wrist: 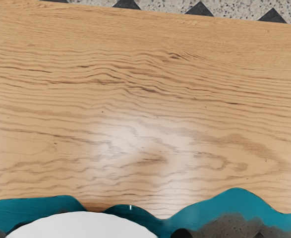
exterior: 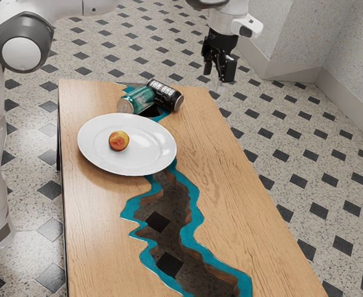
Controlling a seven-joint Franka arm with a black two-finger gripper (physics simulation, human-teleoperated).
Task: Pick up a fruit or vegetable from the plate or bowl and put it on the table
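Speckled floor tiling [exterior: 274, 142] is surrounding a wooden table [exterior: 221, 192], where a round red-and-yellow fruit [exterior: 119, 140] is resting on a white plate [exterior: 153, 154], well apart from a black two-finger gripper [exterior: 217, 74] whose jaws are standing open, holding nothing. White lettering, unreadable, is crossing a black metal can [exterior: 166, 95].

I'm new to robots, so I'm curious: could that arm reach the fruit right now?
Probably yes: the fruit sits alone on the plate with nothing over it, and the two cans lie off the plate.
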